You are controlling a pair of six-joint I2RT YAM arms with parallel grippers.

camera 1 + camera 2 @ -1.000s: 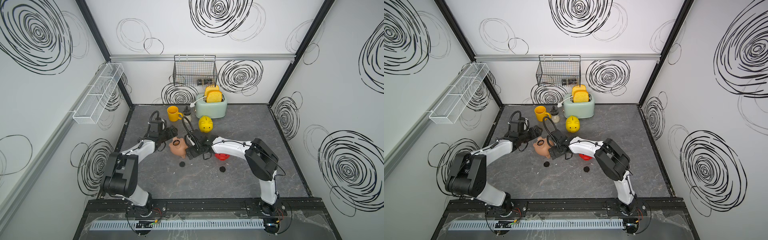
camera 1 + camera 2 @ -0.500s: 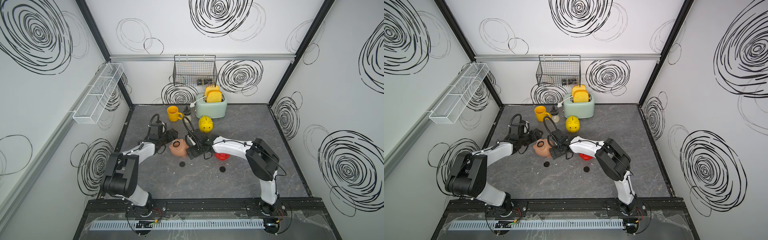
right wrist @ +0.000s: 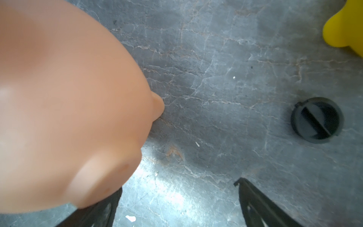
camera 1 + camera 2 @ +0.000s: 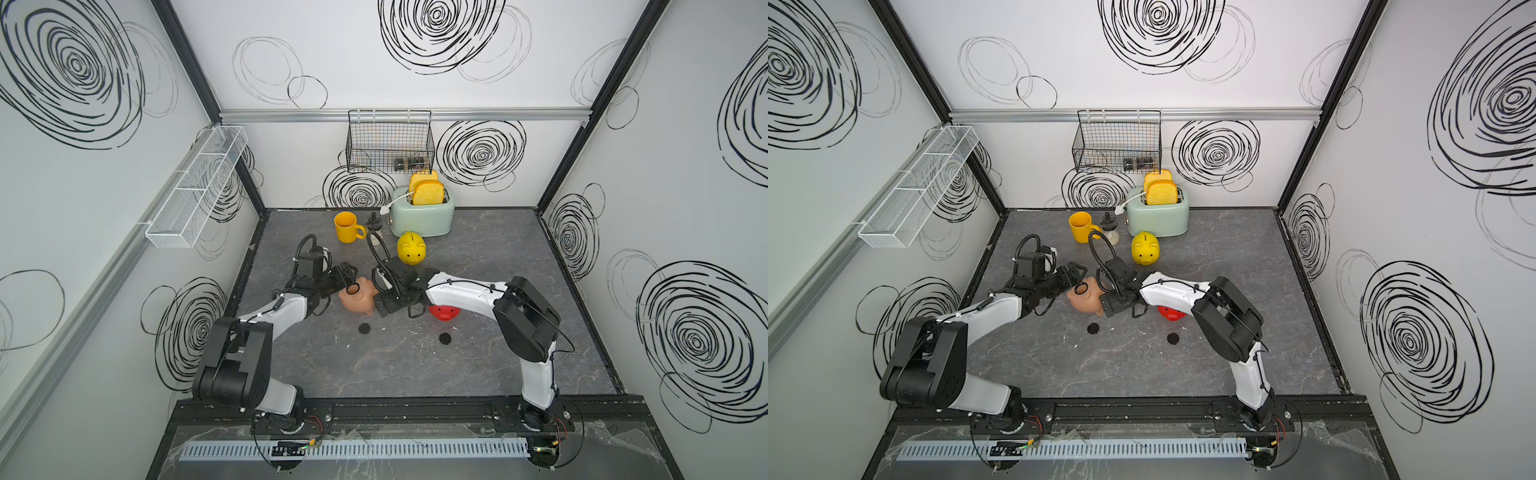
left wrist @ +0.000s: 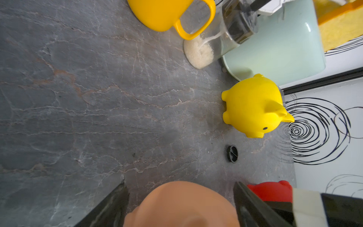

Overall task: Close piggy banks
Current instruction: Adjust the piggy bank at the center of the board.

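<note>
Straddling the pink pig [image 4: 358, 300], my left fingers [image 5: 110, 206] stand wide, grip unclear; right fingers [image 3: 259, 204] gape empty; my arm half-hides the red pig [image 4: 444, 311].

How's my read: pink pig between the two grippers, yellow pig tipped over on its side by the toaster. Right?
No. The yellow pig stands upright on its feet by the toaster, coin slot up, in both top views. The rest holds.
</note>
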